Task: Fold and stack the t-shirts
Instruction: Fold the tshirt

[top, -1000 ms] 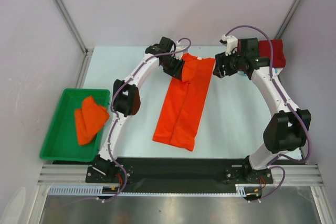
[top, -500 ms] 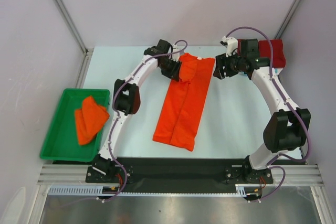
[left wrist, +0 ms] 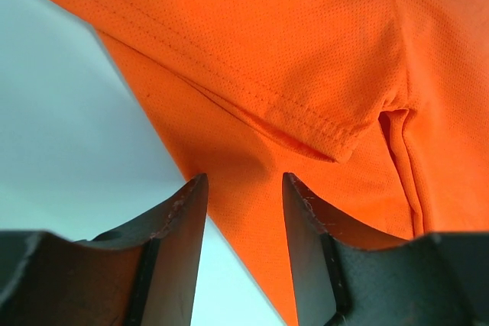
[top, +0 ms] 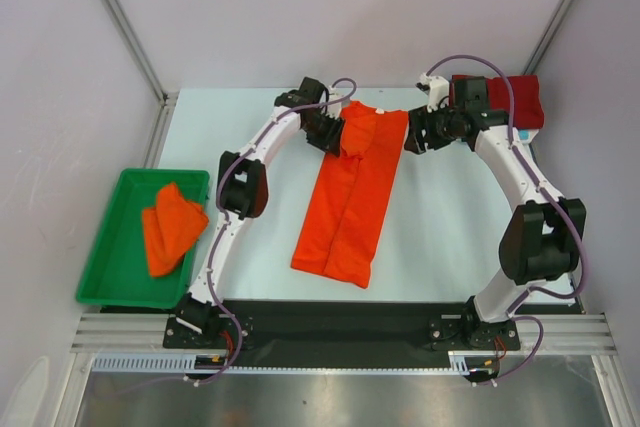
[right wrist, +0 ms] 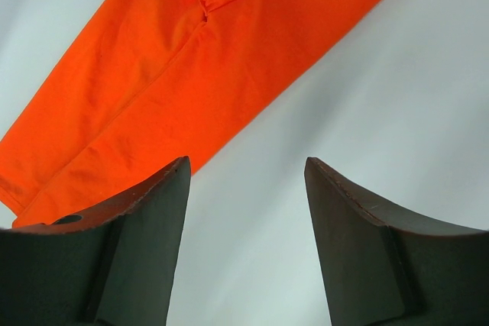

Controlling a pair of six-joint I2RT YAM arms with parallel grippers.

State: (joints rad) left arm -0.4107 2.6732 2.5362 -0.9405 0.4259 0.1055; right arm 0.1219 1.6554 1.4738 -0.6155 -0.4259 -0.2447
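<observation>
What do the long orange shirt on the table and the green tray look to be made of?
Orange shirt: likely a synthetic sports knit with a matte finish; the left wrist view shows a fine pinhole mesh and stitched hems. Green tray: probably moulded plastic, judging by its smooth, even colour and rigid straight walls.

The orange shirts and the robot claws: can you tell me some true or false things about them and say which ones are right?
1. The green tray holds a folded orange shirt. True.
2. The right claw is squeezing the long orange shirt. False: it is open over bare table, beside that shirt.
3. The long orange shirt lies on the table between the two arms. True.
4. The dark red shirt is in the tray. False: it sits at the table's far right corner.
5. The left claw is shut tight. False: its fingers are apart, at the long shirt's far left end.
</observation>
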